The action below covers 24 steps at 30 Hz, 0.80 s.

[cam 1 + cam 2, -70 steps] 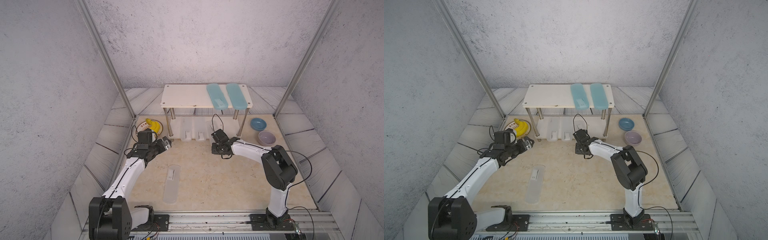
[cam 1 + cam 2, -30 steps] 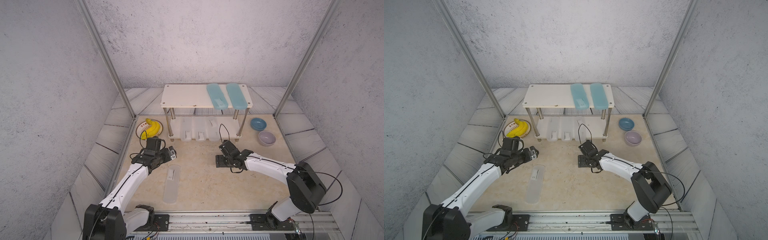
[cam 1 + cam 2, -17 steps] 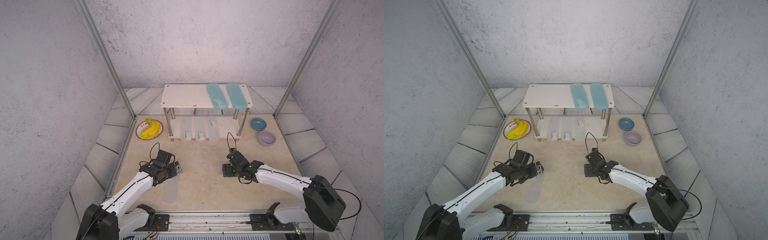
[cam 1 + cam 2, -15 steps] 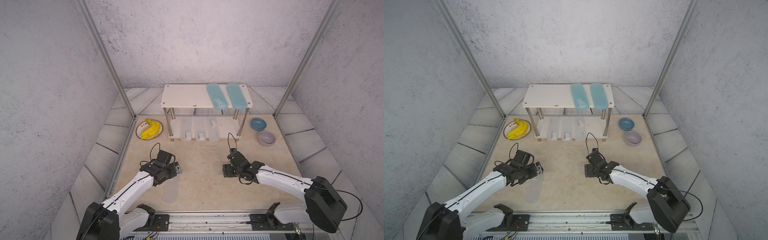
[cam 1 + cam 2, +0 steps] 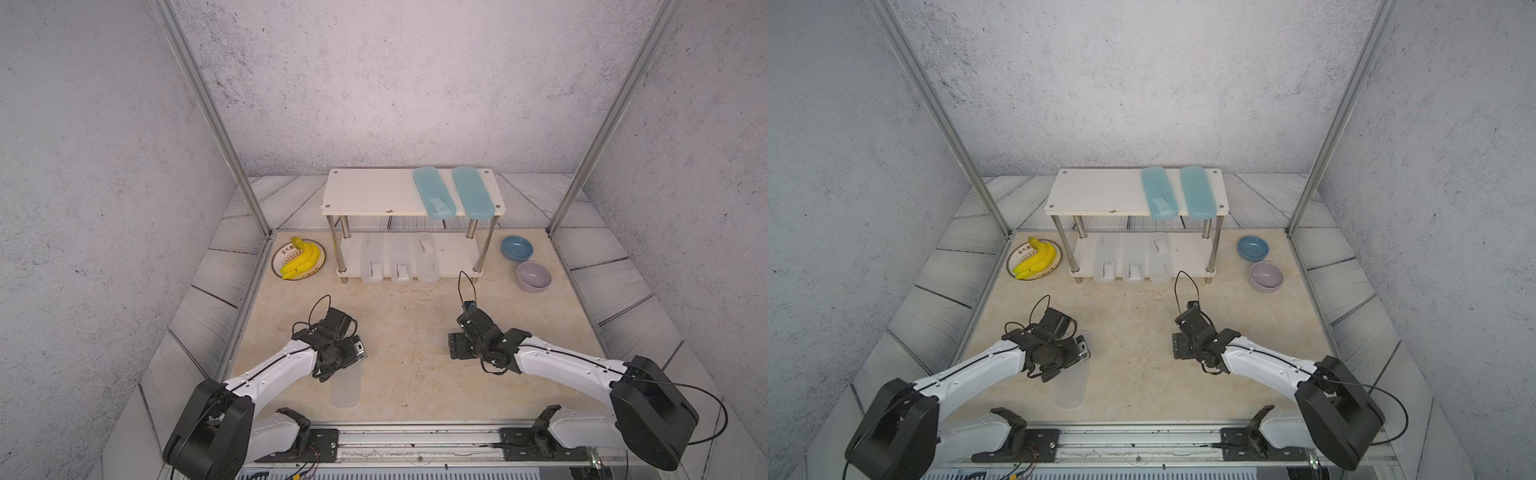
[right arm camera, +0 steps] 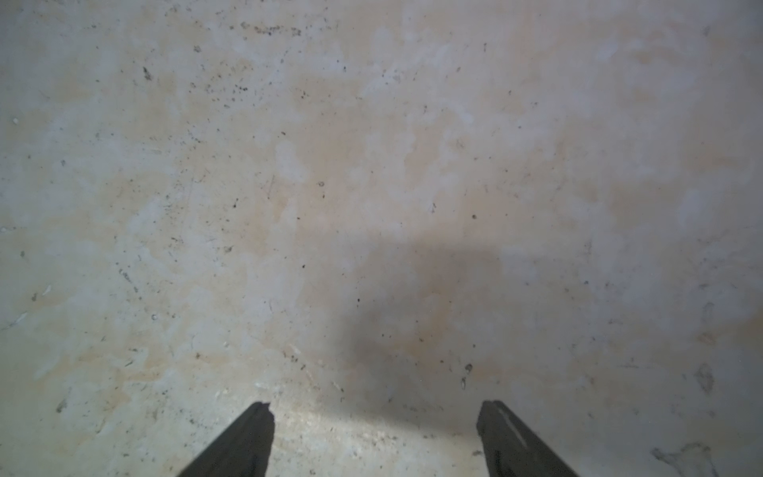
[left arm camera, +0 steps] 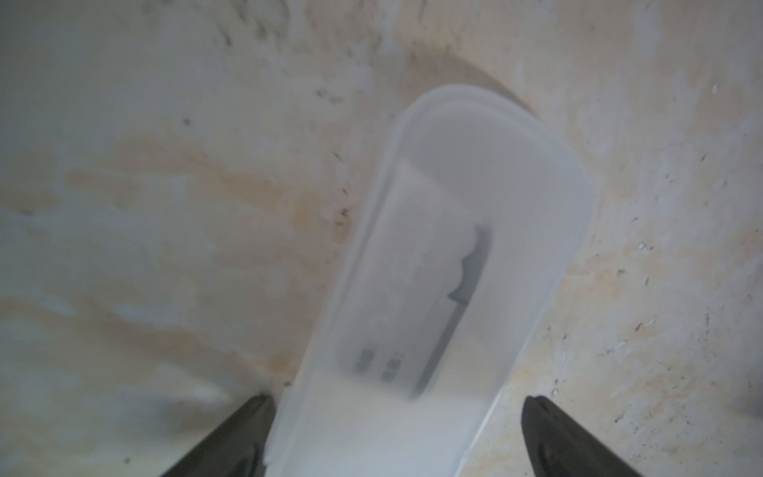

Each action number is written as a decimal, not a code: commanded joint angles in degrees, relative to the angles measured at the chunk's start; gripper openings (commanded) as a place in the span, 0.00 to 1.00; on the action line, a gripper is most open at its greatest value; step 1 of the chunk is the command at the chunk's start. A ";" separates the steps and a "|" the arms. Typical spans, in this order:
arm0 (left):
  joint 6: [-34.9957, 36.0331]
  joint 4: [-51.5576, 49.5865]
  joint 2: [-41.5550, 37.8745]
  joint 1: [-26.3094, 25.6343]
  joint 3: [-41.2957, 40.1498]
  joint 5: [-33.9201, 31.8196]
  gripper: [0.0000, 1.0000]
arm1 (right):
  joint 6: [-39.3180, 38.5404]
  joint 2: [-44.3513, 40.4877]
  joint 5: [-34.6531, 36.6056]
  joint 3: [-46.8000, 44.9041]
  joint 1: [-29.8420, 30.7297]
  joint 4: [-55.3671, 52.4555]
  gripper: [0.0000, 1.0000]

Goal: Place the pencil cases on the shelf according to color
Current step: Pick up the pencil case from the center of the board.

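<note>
1. Seeing the left gripper [image 7: 396, 409] down over the last clear case [image 5: 347, 388] on the floor [image 5: 407, 316] near the arms' bases. It is no longer up beside the banana plate [image 5: 299, 259]. Its jaws are spread and straddle the case, not yet pinching.
2. The right gripper [image 6: 375, 409] is back from the shelf [image 5: 374, 195], spread over bare floor and holding nothing.
3. Two teal cases [image 5: 432, 197] lie side by side on the top board, and three clear cases [image 5: 400, 259] lie in a row on the lower board [image 5: 455, 253]. We judge this is the final pick, and it belongs with the clear ones.
4. The free spot is the bare strip of the lower board toward the bowls.
5. In the way, we reckon: the front right leg [image 5: 482, 249] and the low top board, so entry must be flat and end-first. The blue bowl [image 5: 516, 248] and lilac bowl [image 5: 534, 275] stand just beside that end.
</note>
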 commanded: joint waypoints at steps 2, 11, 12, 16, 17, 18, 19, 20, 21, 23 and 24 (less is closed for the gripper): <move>-1.51 2.93 6.27 -4.92 4.35 2.59 0.99 | 0.01 -3.26 3.58 -0.72 0.16 -1.74 0.85; -2.70 4.61 17.12 -15.33 19.09 1.74 1.00 | 1.74 -8.86 5.05 -0.97 0.16 -5.53 0.87; -2.93 5.01 17.19 -15.34 19.62 1.68 1.00 | 1.85 -9.25 4.93 -0.84 0.16 -5.94 0.88; -0.83 2.67 13.69 -15.20 20.77 -3.46 0.99 | 2.07 -10.38 3.76 -0.36 0.16 -7.43 0.88; -0.02 1.15 12.28 -14.98 21.02 -5.93 0.99 | 2.16 -10.39 2.83 -0.24 0.14 -7.49 0.88; 0.71 0.15 11.02 -14.67 20.93 -7.53 0.99 | 2.38 -10.34 1.77 -0.13 0.20 -7.57 0.88; 1.30 -0.29 9.51 -14.05 20.43 -9.45 0.99 | 2.60 -10.22 -0.34 -0.17 0.16 -6.82 0.88; 1.38 0.45 7.99 -12.98 19.33 -10.20 0.99 | 1.38 -9.92 -4.81 -0.81 0.22 -4.53 0.90; 1.90 1.57 6.76 -11.51 18.26 -8.96 0.99 | 0.58 -9.51 -9.34 -1.45 0.28 -1.59 0.91; 2.78 3.48 4.25 -7.03 15.98 -5.56 0.99 | 2.75 -7.60 -15.41 -1.89 0.96 2.32 0.93; 3.41 3.83 3.30 -4.92 15.28 -4.83 0.99 | 3.62 -6.42 -16.63 -1.70 1.81 3.45 0.94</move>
